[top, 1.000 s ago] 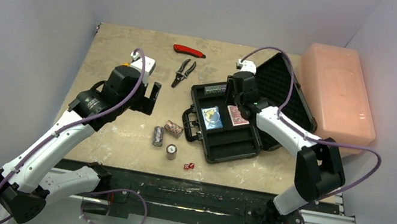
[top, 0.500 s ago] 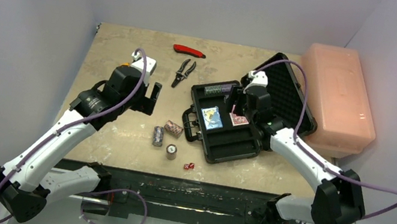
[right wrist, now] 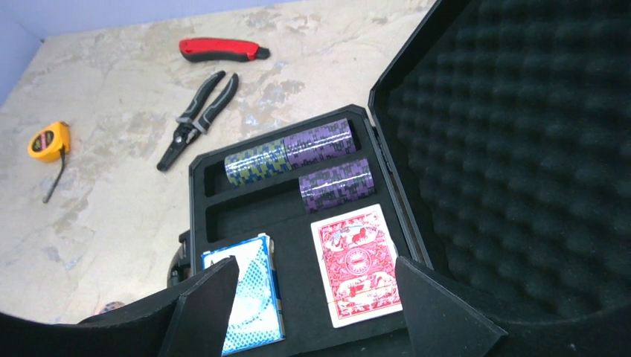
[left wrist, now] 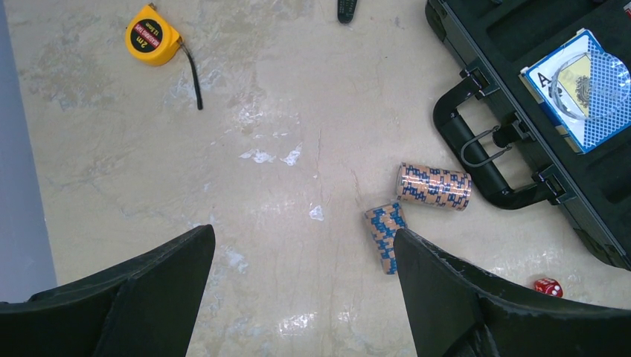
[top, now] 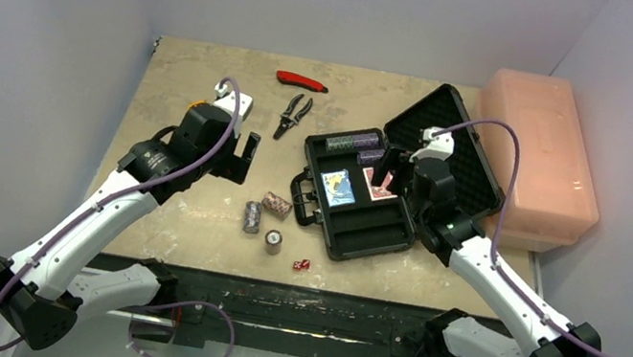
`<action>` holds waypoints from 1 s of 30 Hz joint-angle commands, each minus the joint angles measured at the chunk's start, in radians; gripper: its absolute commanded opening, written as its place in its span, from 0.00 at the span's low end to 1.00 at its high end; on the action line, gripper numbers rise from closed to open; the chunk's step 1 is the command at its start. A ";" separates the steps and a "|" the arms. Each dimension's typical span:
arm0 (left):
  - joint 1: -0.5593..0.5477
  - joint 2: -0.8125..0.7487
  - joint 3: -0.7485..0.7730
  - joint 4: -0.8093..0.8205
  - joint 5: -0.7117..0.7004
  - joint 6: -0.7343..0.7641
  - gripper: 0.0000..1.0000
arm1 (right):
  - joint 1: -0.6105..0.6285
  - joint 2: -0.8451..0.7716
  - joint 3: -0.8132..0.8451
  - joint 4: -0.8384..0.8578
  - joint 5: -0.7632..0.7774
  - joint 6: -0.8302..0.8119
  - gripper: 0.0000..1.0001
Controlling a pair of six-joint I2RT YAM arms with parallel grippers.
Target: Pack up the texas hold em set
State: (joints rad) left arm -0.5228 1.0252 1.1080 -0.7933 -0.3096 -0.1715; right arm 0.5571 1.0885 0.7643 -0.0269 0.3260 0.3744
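Right of the table's (top: 201, 91) centre, the black briefcase (top: 369, 234) lies open with its foam-lined lid tipped back. It holds a blue card deck (top: 337, 187) beside a red card deck (right wrist: 356, 264), with two purple chip stacks (right wrist: 336, 184) and a green chip stack (right wrist: 257, 161) lying in the grooves behind them. Just left of its handle (top: 304, 198), three loose chip stacks (top: 276, 204) sit on the table, with tiny red dice (top: 301, 264) nearer the front edge. Both grippers are spread wide and hold nothing: the right gripper (right wrist: 316, 275) hovers over the decks, and the left gripper (left wrist: 303, 253) hangs above the tabletop left of the loose chips.

tape measure (left wrist: 152, 35): "2m" | blue card deck (left wrist: 588, 87): "A"
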 commanded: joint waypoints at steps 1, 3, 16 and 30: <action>0.007 0.005 0.023 0.017 0.001 0.018 0.90 | 0.003 -0.067 -0.021 0.060 0.040 0.054 0.82; 0.007 0.011 0.024 0.014 0.000 0.020 0.90 | 0.003 -0.090 -0.043 0.084 0.034 0.082 0.87; 0.000 0.024 0.055 -0.031 0.045 -0.051 0.88 | 0.000 -0.156 -0.106 0.083 -0.090 0.152 0.99; -0.176 0.125 0.018 -0.051 0.063 -0.217 0.87 | 0.001 -0.202 -0.075 -0.121 -0.077 0.182 0.99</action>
State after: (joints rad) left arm -0.6407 1.1332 1.1458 -0.8574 -0.2604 -0.3283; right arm 0.5571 0.9257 0.6590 -0.0906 0.2440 0.5392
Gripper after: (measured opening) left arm 0.870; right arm 0.987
